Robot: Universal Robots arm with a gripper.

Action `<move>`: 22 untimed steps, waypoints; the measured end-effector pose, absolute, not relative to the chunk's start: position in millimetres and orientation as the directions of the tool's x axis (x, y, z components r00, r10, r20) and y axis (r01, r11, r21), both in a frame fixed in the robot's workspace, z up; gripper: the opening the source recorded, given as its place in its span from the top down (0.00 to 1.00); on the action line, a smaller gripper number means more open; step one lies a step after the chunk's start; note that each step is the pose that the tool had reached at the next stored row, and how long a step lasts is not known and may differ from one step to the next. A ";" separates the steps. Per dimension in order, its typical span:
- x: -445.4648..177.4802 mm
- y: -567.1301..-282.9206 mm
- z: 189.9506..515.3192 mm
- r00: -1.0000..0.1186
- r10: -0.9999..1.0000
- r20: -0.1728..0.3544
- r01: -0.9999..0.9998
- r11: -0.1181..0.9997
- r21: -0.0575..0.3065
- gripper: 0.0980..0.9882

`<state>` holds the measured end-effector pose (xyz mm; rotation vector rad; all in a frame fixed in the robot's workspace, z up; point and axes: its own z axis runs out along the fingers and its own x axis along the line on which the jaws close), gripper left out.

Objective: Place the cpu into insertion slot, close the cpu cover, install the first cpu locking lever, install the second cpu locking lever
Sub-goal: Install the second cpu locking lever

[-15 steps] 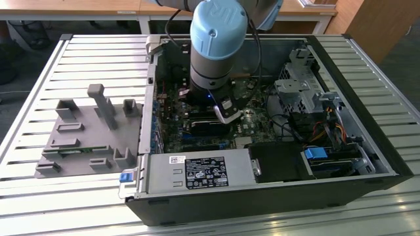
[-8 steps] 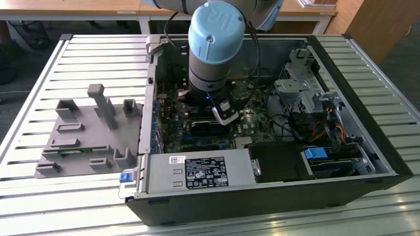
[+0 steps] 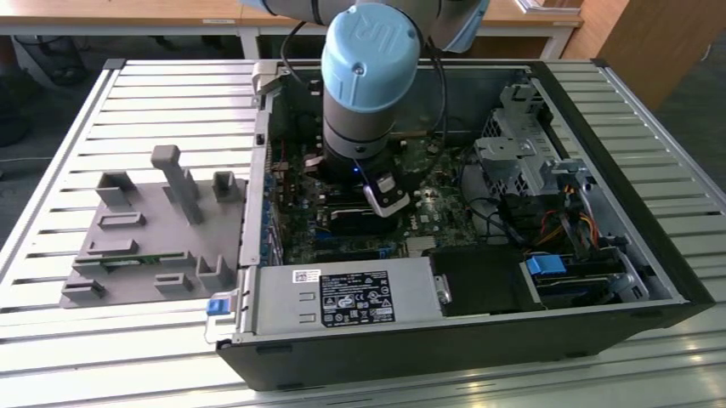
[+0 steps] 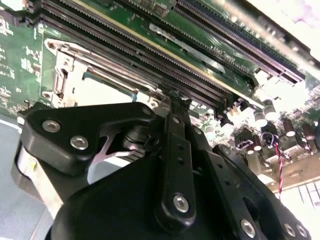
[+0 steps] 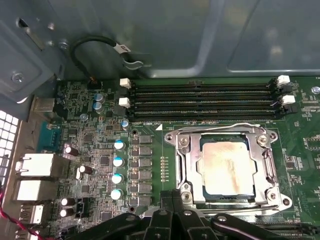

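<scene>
Sitting in the insertion slot: the cpu, cpu cover lying closed over it, one locking lever running along the edge nearest the memory slots. Hovering just beside the socket: pincer, apparently closed and empty. Risking, by judgement, a lever slipping past its hook, or fingertips scraping the motherboard.

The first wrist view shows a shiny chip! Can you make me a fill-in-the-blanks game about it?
1. The silvery-grey square cpu lies inside the ___.
2. The thin silvery metal cpu cover is ___ over the cpu.
3. The long narrow black memory slots number ___.
4. The black gripper hovers beside the socket's ___.

Missing words: insertion slot; closed; four; edge
</scene>
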<state>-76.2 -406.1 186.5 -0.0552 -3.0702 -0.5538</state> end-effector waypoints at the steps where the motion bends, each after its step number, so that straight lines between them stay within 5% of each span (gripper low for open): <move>1: -76.2 -406.0 187.4 -0.999 0.031 0.027 0.039 0.936 0.349 0.99; 22: -76.3 -406.0 207.9 -0.999 0.031 0.027 0.039 0.936 0.349 0.99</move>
